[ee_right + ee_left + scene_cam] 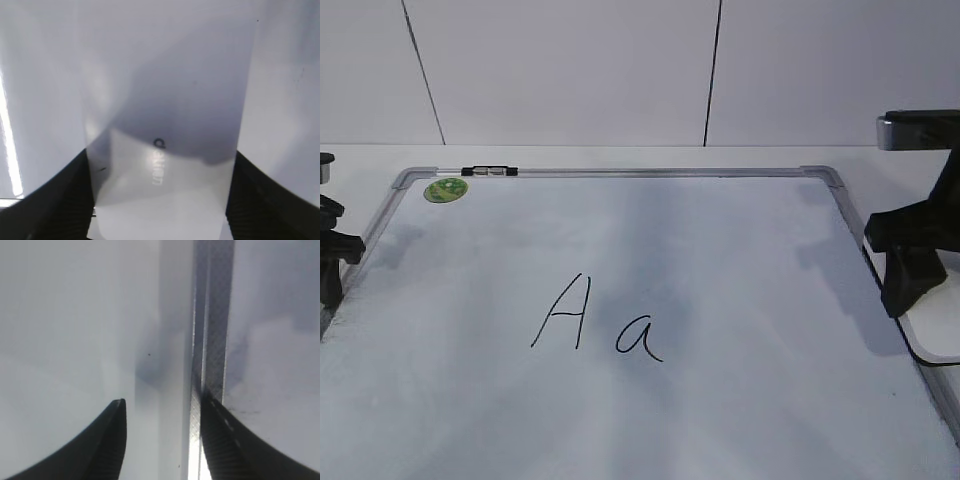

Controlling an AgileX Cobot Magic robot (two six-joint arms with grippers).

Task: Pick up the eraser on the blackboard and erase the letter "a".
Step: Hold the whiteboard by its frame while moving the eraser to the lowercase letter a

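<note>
The blackboard is a white board with a silver frame, lying flat. The small letter "a" is written near its middle, right of a taller capital "A". The white eraser is held up over the board's right edge. In the right wrist view the eraser fills the gap between the jaws, grey lettering up. My right gripper presses both of its long sides. My left gripper is open and empty over the board's left frame.
A green round sticker sits in the board's far left corner. A small black and silver clip lies on the top frame. A white panelled wall stands behind the table.
</note>
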